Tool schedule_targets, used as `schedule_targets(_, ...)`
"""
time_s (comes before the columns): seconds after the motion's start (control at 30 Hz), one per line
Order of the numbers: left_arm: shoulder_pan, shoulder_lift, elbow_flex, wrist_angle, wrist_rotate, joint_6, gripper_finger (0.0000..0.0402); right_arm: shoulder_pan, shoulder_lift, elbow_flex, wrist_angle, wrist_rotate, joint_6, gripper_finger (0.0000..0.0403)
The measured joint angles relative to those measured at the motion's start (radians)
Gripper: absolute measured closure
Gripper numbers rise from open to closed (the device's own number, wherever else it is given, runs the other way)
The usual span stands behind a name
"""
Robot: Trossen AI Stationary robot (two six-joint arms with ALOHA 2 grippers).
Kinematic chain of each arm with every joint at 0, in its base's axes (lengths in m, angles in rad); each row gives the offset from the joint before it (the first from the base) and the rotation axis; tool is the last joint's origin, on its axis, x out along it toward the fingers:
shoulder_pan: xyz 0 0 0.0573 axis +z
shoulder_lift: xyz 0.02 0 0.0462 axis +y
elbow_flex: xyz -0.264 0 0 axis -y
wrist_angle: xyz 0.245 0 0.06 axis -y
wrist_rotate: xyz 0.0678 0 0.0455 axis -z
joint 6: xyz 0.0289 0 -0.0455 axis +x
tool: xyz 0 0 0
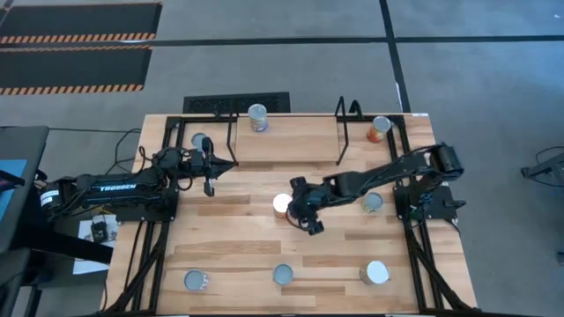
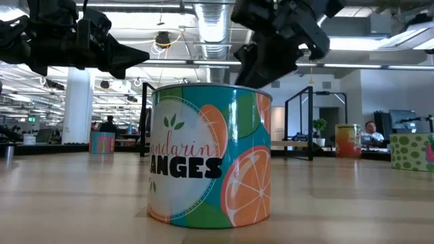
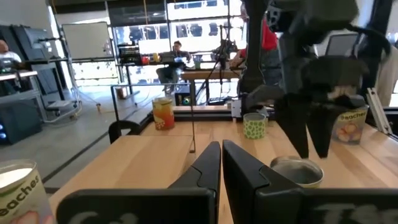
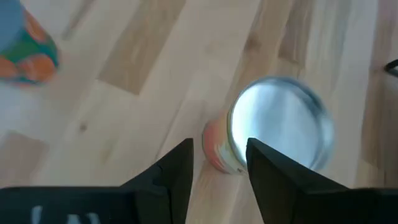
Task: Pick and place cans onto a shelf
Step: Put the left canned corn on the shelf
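Observation:
Small cans with silvery tops stand on their bases across the plank table. One with an orange label (image 1: 282,204) (image 4: 280,124) stands mid-table. My right gripper (image 1: 302,220) (image 4: 219,163) hovers open over it, slanting down, the can just ahead of its fingertips; from the left wrist view it (image 3: 313,146) hangs above that can (image 3: 298,171). The shelf (image 1: 286,141), a light-wood board with black wire frames, stands at the far edge with a can (image 1: 256,117) on it. My left gripper (image 1: 225,165) (image 3: 221,168) waits shut and level at the left, holding nothing.
Other cans stand at the far left (image 1: 201,141), by the shelf's right frame (image 1: 379,129), right of centre (image 1: 373,202) and along the near edge (image 1: 196,280) (image 1: 283,274) (image 1: 376,273). A mandarin-orange can (image 2: 207,156) fills the low view. People sit in the room behind.

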Motion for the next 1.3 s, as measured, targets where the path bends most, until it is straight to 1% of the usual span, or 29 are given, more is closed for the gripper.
schedule_targets(0.13,0.0,0.0,0.0,-0.02,-0.014,-0.005,0.0395,-0.001,0.04,0.018,0.012,0.046,-0.058,0.0253)
schedule_targets(0.27,0.0,0.0,0.0,-0.024,-0.014,-0.023,0.0395,-0.001,0.064,0.031,0.025,0.053,-0.077,0.0282)
schedule_targets(0.37,0.0,0.0,0.0,-0.016,-0.018,-0.024,0.0395,-0.006,0.073,0.042,0.021,0.05,-0.096,0.0319)
schedule_targets(0.5,0.0,0.0,0.0,-0.012,-0.058,-0.018,0.0395,-0.015,0.074,0.058,0.012,0.047,-0.094,0.0383)
schedule_targets(0.53,0.0,0.0,0.0,-0.012,-0.065,-0.018,0.0395,-0.018,0.075,0.063,0.009,0.044,-0.087,0.0391)
schedule_targets(0.67,0.0,0.0,0.0,-0.018,-0.07,-0.011,0.0395,-0.038,0.078,0.105,-0.036,0.038,-0.05,0.0389)
schedule_targets(0.8,0.0,0.0,0.0,-0.018,-0.072,-0.011,0.0395,-0.073,0.079,0.183,-0.077,0.036,-0.031,0.0398)
schedule_targets(0.9,0.0,0.0,0.0,-0.018,-0.073,-0.02,0.0395,-0.113,0.079,0.26,-0.147,0.036,-0.005,0.0397)
schedule_targets(1.07,0.0,0.0,0.0,-0.018,-0.096,-0.028,0.0395,-0.215,0.077,0.388,-0.24,0.039,0.017,0.0399)
schedule_targets(1.13,0.0,0.0,0.0,-0.018,-0.102,-0.035,0.0395,-0.263,0.097,0.432,-0.248,0.039,0.017,0.0399)
schedule_targets(1.2,0.0,0.0,0.0,-0.019,-0.102,-0.039,0.0395,-0.314,0.119,0.471,-0.301,0.039,0.01,0.0399)
schedule_targets(1.3,0.0,0.0,0.0,-0.023,-0.105,-0.043,0.0395,-0.378,0.172,0.519,-0.338,0.04,-0.036,0.0399)
